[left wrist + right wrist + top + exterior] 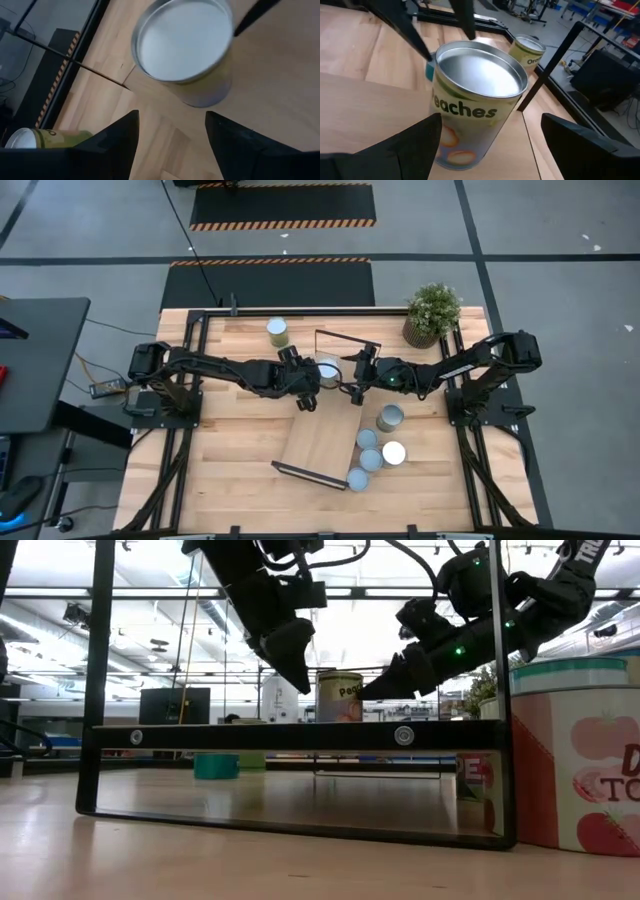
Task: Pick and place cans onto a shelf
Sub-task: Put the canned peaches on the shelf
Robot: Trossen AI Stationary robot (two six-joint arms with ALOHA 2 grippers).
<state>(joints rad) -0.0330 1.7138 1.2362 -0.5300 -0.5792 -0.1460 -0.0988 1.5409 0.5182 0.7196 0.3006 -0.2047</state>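
A peaches can (327,368) with a silvery top stands upright on its base at the far end of the shelf (320,435), a light-wood board with black wire end frames (497,740). My left gripper (172,117) hangs open to the can's left and above it, with the can (182,40) ahead of its fingertips and nothing between them. My right gripper (491,117) is open at the can's right. Its fingers stand on either side of the can (475,100), with a clear gap at one finger.
An olive-labelled can (277,332) stands on the table beyond the shelf's far left. Several cans (378,445) cluster on the table right of the shelf; one tomato can (580,750) is close in the low view. A potted plant (432,312) is at the far right corner.
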